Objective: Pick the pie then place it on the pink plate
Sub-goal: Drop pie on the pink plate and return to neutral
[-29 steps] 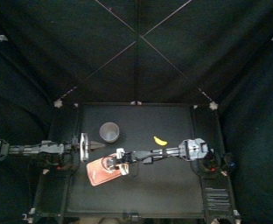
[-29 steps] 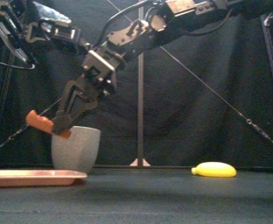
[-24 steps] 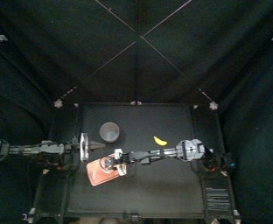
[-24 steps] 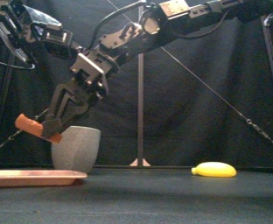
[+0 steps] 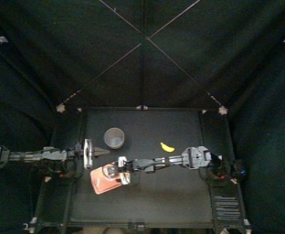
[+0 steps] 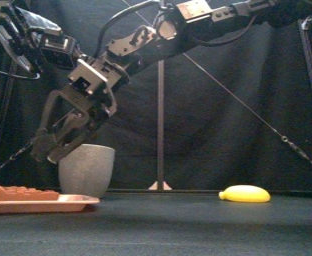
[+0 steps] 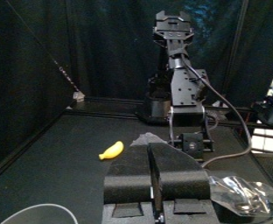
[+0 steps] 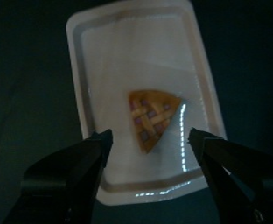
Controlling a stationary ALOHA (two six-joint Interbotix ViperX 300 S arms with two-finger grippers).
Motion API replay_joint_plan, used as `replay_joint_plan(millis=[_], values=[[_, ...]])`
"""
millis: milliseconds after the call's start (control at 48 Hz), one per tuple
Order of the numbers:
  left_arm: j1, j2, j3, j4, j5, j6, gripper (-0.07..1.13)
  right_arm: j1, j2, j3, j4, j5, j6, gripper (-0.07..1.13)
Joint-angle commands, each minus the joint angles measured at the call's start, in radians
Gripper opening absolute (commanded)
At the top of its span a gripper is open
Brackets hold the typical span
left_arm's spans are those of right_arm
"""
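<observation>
The pie [image 8: 152,114], a small brown wedge with a lattice top, lies flat on the pink plate [image 8: 98,52] near its middle. The front view shows the pie [image 6: 21,193] resting on the plate [image 6: 59,203] at the table's left. My right gripper [image 6: 52,152] hangs open just above it, nothing between its jaws, which spread to either side of the pie in the right wrist view [image 8: 149,137]. From above, the right gripper [image 5: 118,168] sits over the plate [image 5: 103,186]. My left gripper [image 7: 153,171] rests shut at the table's left side [image 5: 84,154].
A tall grey speckled cup [image 6: 87,170] stands just behind the plate, also visible from above [image 5: 114,137]. A yellow banana toy [image 6: 244,194] lies to the right of the middle [image 5: 167,146]. The right arm stretches across the table over the centre.
The right gripper carried the pie leftward and down, then let it go; the pie now lies on the pink plate and the jaws stand open above it.
</observation>
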Motion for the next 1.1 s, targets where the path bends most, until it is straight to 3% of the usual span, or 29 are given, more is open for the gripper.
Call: replay_joint_plan(millis=[21, 229, 562, 1104], values=[[0.002, 0.003, -0.012, -0.003, -0.008, 0.0, 0.01, -0.003, -0.127, 0.077, 0.037, -0.058, 0.003, 1.01], [0.002, 0.002, -0.009, -0.002, -0.008, 0.0, 0.01, -0.006, -0.313, 0.367, 0.137, -0.245, 0.002, 1.01], [0.002, 0.002, 0.002, -0.003, -0.009, 0.0, 0.01, -0.009, -0.618, 0.767, 0.175, -0.572, -0.002, 1.01], [-0.008, 0.002, 0.035, 0.0, -0.005, -0.003, 0.01, -0.044, -0.925, 1.005, 0.193, -0.759, 0.0, 1.01]])
